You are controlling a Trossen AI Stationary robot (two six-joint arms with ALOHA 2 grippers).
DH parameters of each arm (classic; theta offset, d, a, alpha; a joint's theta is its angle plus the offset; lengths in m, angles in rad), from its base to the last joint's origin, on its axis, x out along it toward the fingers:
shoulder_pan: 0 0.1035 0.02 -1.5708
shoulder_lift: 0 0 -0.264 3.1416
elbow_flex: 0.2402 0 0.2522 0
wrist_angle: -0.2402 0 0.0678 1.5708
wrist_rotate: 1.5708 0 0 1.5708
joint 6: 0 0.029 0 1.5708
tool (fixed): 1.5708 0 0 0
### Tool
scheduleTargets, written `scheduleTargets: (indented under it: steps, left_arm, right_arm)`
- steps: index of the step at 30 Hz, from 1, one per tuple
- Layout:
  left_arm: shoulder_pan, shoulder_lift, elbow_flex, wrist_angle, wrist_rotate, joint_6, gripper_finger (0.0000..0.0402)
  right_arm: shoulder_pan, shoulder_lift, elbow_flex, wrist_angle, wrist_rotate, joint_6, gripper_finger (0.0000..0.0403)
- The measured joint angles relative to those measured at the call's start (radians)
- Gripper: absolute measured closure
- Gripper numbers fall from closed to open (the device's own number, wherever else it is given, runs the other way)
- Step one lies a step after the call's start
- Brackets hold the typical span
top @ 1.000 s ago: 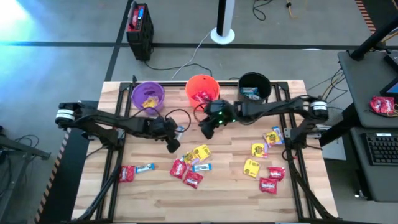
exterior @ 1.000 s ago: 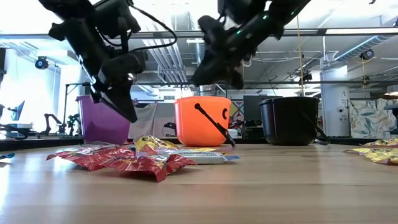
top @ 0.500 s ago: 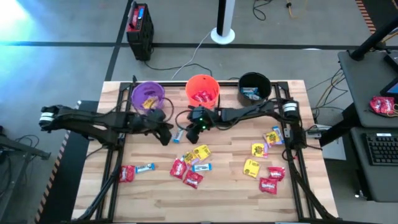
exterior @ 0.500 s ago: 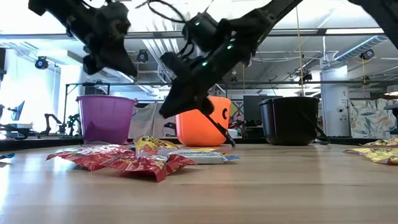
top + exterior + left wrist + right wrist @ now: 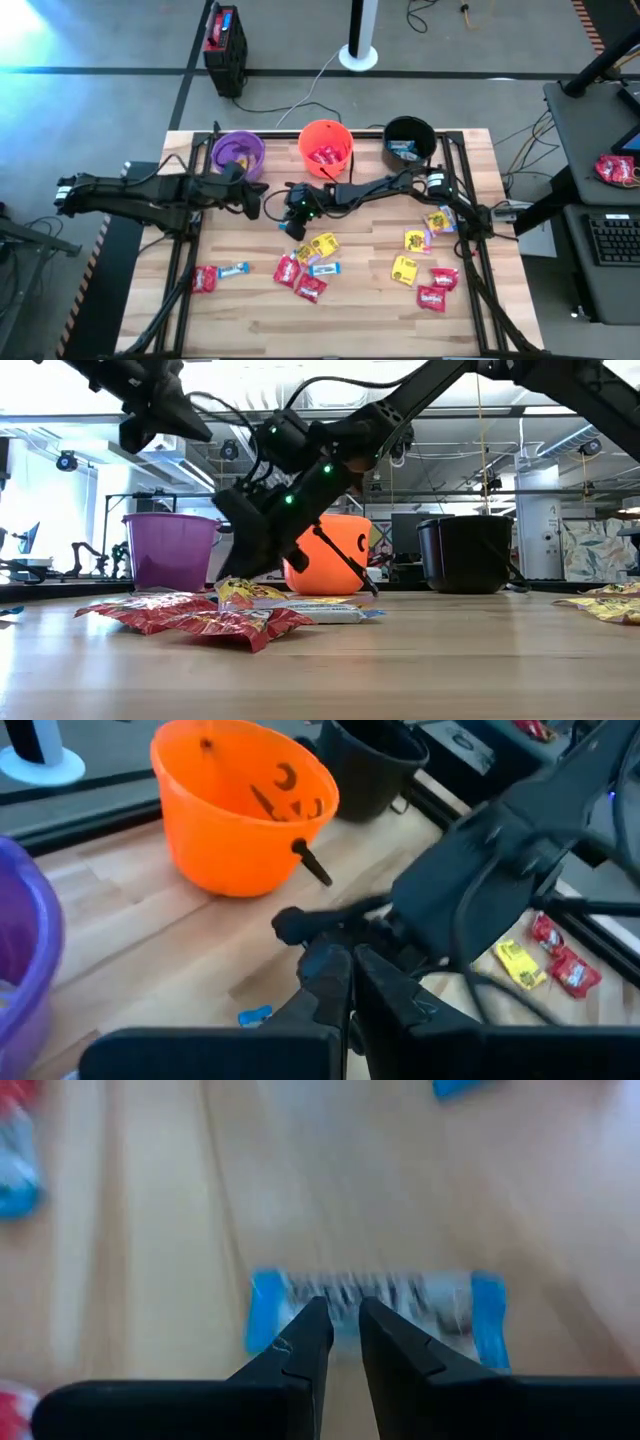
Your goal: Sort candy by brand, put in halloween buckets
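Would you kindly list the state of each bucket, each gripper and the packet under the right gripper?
purple bucket: upright, candy inside.
orange bucket: upright, red candy inside, handle hanging down.
black bucket: upright, a blue-and-white packet inside.
left gripper: shut, empty, beside the purple bucket.
right gripper: nearly shut, holding nothing, just above the blue-and-white packet.
blue-and-white packet: flat on the table.

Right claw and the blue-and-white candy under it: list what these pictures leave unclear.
- Right claw hangs over a blue-and-white candy; the right wrist view is blurred, so contact and the wrapper's print cannot be read.
- High view: the right arm covers that candy.
- Low view: the arm hides part of the orange bucket, and bucket walls hide what lies inside.
- Left claw: shut and empty; its tips show near the left wrist view's middle.
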Motion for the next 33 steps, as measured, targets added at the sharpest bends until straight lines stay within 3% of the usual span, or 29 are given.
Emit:
scheduleTargets:
  steps: [8,17,20,24,28,30,33]
  left_arm:
    - [0.000,-0.023,0.001,-0.032,-0.024,0.003,0.0402]
    - [0.000,-0.013,0.001,-0.051,-0.031,0.011,0.0402]
    - [0.000,-0.010,0.001,-0.052,-0.053,0.030,0.0402]
    - [0.001,-0.016,0.000,-0.047,-0.079,0.033,0.0402]
    - [0.001,-0.021,0.000,-0.046,-0.079,0.033,0.0402]
    - [0.001,-0.021,0.000,-0.046,-0.079,0.033,0.0402]
    - [0.001,-0.019,0.000,-0.046,-0.079,0.033,0.0402]
  right_arm:
    - [0.002,-0.013,0.006,-0.125,0.037,-0.080,0.0351]
    - [0.006,-0.097,0.003,-0.370,0.003,-0.105,0.0351]
    - [-0.007,-0.149,0.003,-0.390,-0.074,-0.239,0.0351]
    - [-0.042,-0.183,0.005,-0.432,-0.233,-0.584,0.0351]
    - [-0.061,-0.171,-0.005,-0.458,-0.265,-0.887,0.0351]
    - [-0.068,-0.163,-0.004,-0.448,-0.270,-0.949,0.0351]
    - [-0.073,-0.139,-0.004,-0.394,-0.272,-0.903,0.0346]
